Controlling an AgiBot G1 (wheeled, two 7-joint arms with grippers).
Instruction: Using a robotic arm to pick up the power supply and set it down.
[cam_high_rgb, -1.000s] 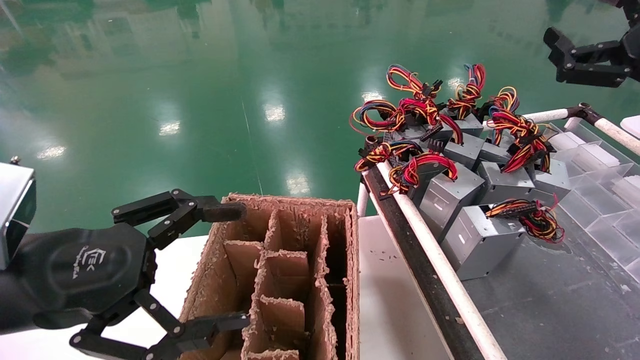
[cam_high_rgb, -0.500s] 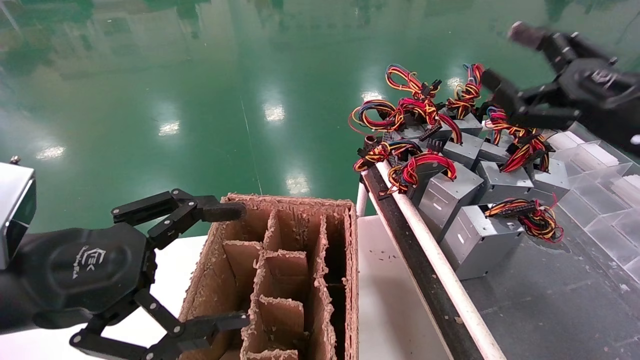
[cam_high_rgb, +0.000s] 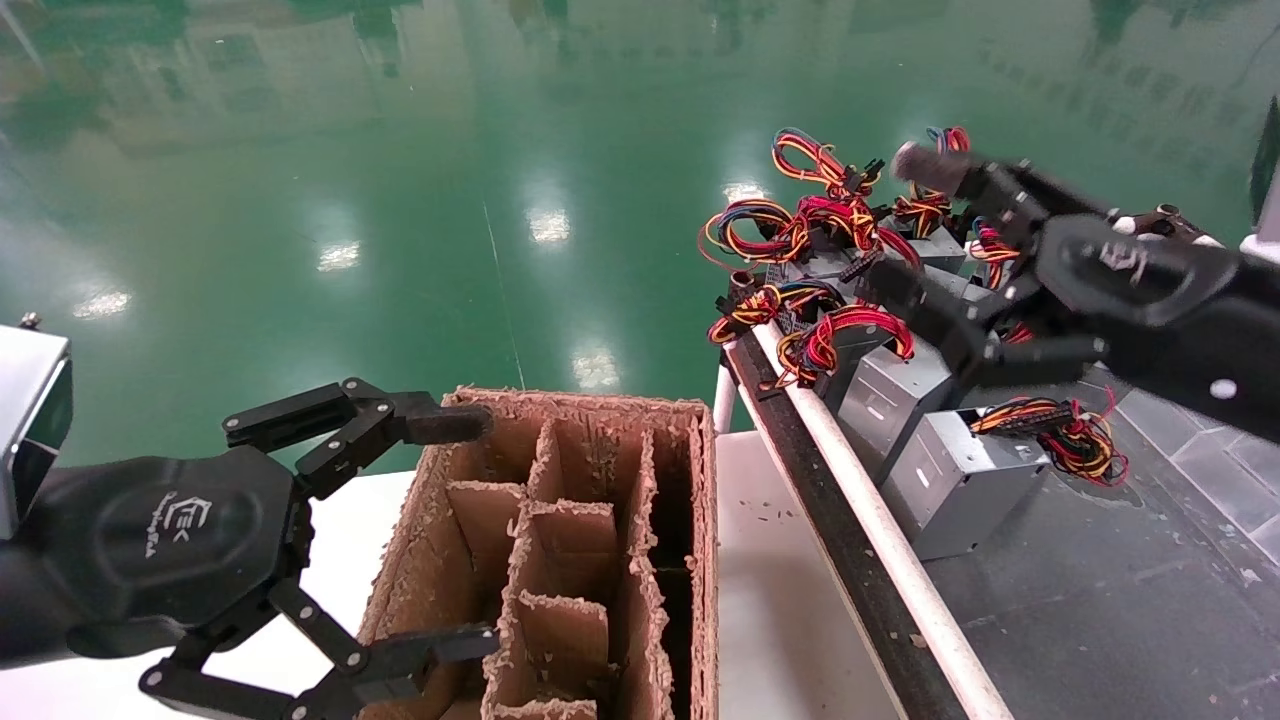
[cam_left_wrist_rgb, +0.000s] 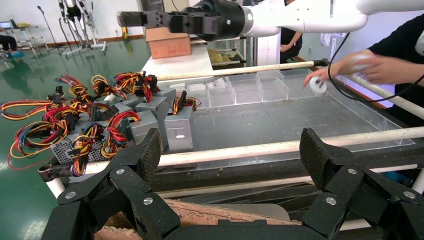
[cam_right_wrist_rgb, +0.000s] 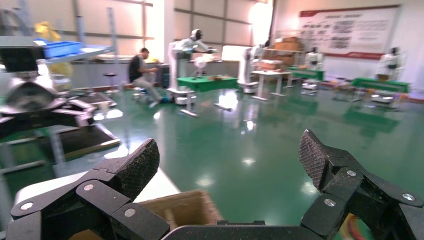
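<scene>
My left gripper (cam_high_rgb: 475, 530) sits parked at the near-left corner of the cardboard divider box (cam_high_rgb: 560, 560), fingers spread wide and empty — one fingertip at the box's far-left rim, the other above the box, reaching past its left wall to a divider. The box rests on a white table (cam_high_rgb: 770, 600), its compartments showing only bare cardboard. Just right of the box a white rail (cam_high_rgb: 880, 540) edges a dark tray (cam_high_rgb: 1080, 600), and the power supplies (cam_high_rgb: 950, 480) lie heaped at the tray's far end, grey cases touching, their red, yellow and black wire bundles (cam_high_rgb: 800, 220) sticking up. My right gripper (cam_high_rgb: 915, 225) hangs over that heap — fingers wide apart, gripping nothing, above the cases farther from the box.
</scene>
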